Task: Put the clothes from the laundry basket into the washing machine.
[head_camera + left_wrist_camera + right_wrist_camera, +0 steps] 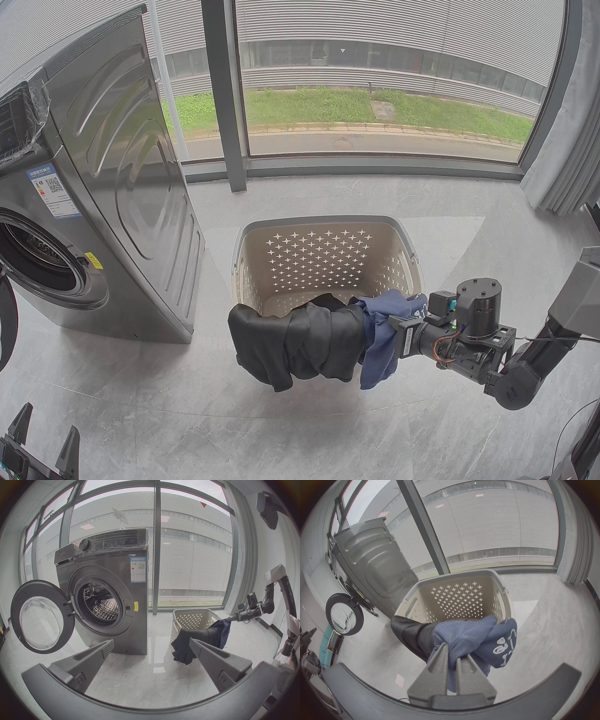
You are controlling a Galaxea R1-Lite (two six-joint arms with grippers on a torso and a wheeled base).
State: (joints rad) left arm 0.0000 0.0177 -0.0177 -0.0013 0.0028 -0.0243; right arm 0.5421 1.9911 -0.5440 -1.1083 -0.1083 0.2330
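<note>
Holds blue garment pinched in closed right gripper, for lifting from laundry basket just beyond. Leaves dark garment beside, draped over rim

Bright window daylight, soft shadows, fisheye edges

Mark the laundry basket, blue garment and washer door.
laundry basket [319, 250]: head view, star-holed far wall.
blue garment [380, 337]: head view, fold hanging over the near rim.
washer door [40, 619]: left wrist view, glass of the open door.
</note>
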